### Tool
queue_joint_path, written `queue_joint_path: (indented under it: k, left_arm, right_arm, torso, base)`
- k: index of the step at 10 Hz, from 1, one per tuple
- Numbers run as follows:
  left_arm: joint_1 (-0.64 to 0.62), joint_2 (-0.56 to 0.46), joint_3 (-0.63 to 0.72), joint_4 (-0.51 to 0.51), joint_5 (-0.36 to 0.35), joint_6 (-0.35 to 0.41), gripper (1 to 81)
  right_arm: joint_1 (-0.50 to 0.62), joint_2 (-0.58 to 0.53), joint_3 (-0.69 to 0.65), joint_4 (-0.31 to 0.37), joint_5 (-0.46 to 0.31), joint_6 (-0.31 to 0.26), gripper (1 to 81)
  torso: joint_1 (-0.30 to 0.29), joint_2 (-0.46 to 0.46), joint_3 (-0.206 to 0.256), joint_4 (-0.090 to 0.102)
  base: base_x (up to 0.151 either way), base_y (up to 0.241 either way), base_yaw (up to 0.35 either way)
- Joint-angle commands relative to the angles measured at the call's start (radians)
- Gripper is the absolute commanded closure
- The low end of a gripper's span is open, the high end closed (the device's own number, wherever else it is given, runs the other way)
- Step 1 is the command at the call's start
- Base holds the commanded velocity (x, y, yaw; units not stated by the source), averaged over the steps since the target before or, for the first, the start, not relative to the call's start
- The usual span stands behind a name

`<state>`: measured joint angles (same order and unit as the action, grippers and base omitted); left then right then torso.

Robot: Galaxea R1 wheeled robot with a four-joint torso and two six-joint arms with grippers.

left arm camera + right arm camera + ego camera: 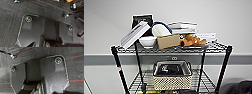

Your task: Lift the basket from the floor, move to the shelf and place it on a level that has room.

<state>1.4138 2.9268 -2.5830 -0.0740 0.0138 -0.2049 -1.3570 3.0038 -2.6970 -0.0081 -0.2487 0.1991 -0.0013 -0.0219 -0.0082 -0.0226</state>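
From my end the basket (172,76) sat square on the shelf's (119,67) middle level (204,81), at 6 o'clock under the crowded top tier, presumably since that had room; couldn't tell either gripper's finger state.

The basket (172,75) is parked on the middle level (204,83) of the shelf (222,71), roughly centred, while the top tier above is crowded with books (134,33) at left, a bowl (147,41) and box (168,41) midway (more books behind).
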Motion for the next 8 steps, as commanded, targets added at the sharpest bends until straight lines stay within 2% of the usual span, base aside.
queue_joint_path:
  k: [1, 3, 6, 8]
  left_arm:
    - [-0.057, 0.051, -0.065, 0.022, 0.043, 0.019, 1.0]
    - [-0.057, 0.085, -0.101, 0.022, 0.040, 0.033, 1.0]
    - [-0.052, 0.143, -0.201, 0.023, 0.046, 0.042, 1.0]
    - [-0.034, 0.148, -0.203, 0.023, 0.037, 0.042, 1.0]
  right_arm:
    - [0.054, 0.034, -0.036, -0.006, 0.009, 0.000, 1.0]
    - [0.038, 0.060, -0.061, -0.041, 0.022, 0.000, 1.0]
    - [0.015, 0.072, -0.056, -0.047, 0.048, 0.000, 1.0]
    - [0.003, 0.074, -0.056, -0.047, 0.048, 0.000, 1.0]
  torso:
    - [0.001, 0.000, 0.000, 0.000]
    - [0.001, 0.000, 0.000, 0.000]
    - [0.001, 0.000, 0.000, 0.000]
    - [0.001, 0.000, 0.000, 0.000]
  base:
    - [0.000, 0.000, 0.000]
    - [0.000, 0.000, 0.000]
    - [0.000, 0.000, 0.000]
    - [0.000, 0.000, 0.000]
